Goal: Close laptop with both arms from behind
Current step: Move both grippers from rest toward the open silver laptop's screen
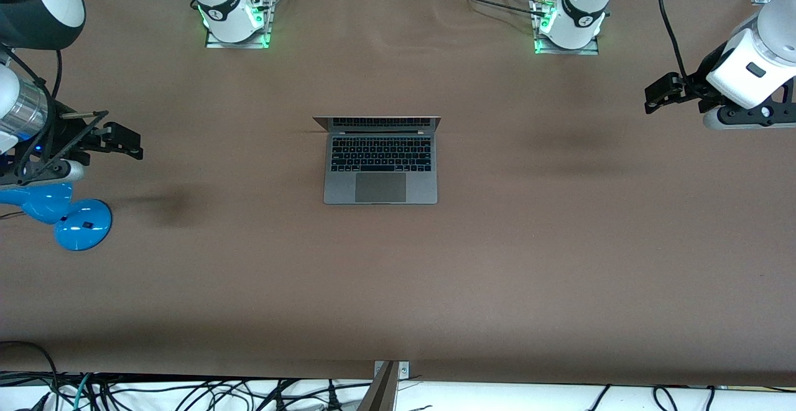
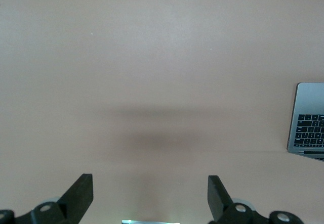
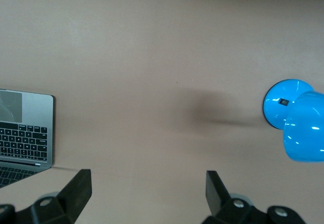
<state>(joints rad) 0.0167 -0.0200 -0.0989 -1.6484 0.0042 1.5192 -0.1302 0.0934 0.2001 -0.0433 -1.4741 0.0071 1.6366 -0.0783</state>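
The space-grey laptop (image 1: pixel 380 161) sits open mid-table. The left gripper (image 1: pixel 660 94) and right gripper (image 1: pixel 122 140) hover over bare tabletop at their own ends, both spread wide and empty.

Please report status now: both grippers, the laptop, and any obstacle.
Left gripper open, up over the table's left-arm end; right gripper open, up over the right-arm end. Laptop open, mid-table, untouched. Blue lamp beside right gripper, clear of laptop.

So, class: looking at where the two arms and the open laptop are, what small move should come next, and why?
Probably bring both tools in toward the lid's back. The laptop stands open mid-table, lid upright toward the bases. The left tool and right tool, both open, hang over bare table at their own ends, touching nothing.
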